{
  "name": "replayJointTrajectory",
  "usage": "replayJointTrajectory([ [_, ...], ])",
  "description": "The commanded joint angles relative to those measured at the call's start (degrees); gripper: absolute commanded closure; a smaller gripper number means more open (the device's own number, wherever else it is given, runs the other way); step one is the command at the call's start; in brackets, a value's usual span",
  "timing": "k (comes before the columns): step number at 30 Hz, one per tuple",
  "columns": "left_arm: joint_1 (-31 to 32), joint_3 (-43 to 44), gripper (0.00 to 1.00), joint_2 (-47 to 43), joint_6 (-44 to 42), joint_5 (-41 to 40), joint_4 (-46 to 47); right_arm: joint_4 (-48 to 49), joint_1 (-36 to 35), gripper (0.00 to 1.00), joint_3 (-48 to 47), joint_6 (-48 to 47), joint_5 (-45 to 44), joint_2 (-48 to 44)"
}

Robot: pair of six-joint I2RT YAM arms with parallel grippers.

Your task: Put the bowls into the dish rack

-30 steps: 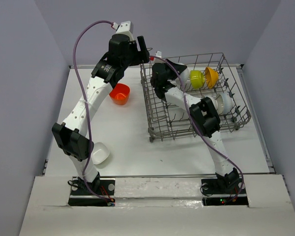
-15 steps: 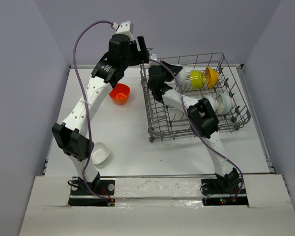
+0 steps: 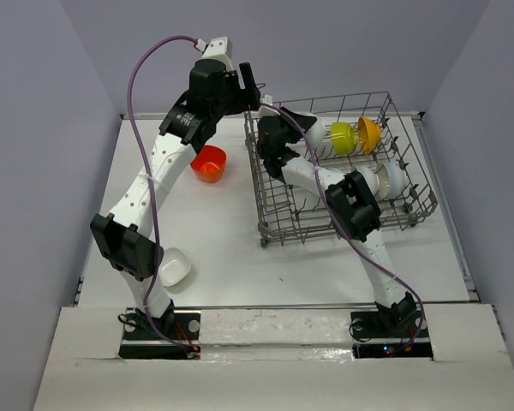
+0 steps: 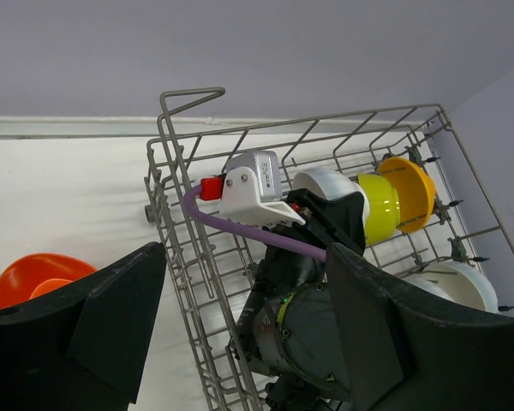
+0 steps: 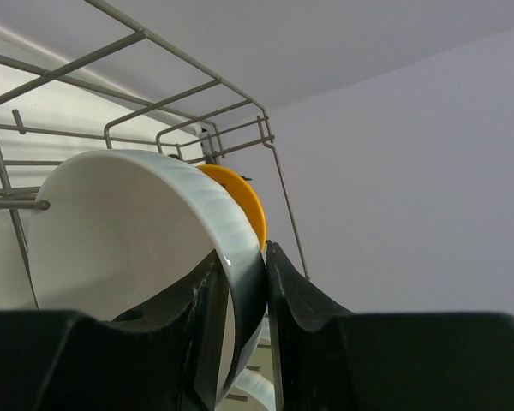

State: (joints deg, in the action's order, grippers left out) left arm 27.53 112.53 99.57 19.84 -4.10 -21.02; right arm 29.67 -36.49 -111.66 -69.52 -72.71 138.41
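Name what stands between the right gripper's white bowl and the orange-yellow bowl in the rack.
The lime green bowl, on edge between white bowl and orange-yellow bowl; the left wrist view shows it.

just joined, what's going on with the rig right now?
The right gripper is inside the dish rack. Its fingers straddle the rim of a white bowl stood on edge beside the lime green bowl and orange-yellow bowl. How firmly it grips is unclear. The left gripper hovers open and empty by the rack's far left corner. A racked white bowl sits further right. The red-orange bowl and a loose white bowl are on the table, not yet loaded.
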Motion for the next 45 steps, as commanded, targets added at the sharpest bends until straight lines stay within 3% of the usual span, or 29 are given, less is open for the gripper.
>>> replayJointTrajectory([
  [1, 0.0, 2.3, 0.16, -1.4, -0.5, 0.7, 1.2, -5.1, -0.7, 0.7, 3.6, 3.9, 2.0, 3.4],
  [26, 0.0, 2.4, 0.16, -1.6, -0.5, 0.6, 1.2, -10.8, -3.3, 0.59, 4.1, 11.0, 4.1, 3.4],
  [45, 0.0, 2.4, 0.16, -1.7, -0.4, 0.6, 1.3, -27.8, -4.9, 0.5, -0.7, 26.4, 9.9, 2.4],
])
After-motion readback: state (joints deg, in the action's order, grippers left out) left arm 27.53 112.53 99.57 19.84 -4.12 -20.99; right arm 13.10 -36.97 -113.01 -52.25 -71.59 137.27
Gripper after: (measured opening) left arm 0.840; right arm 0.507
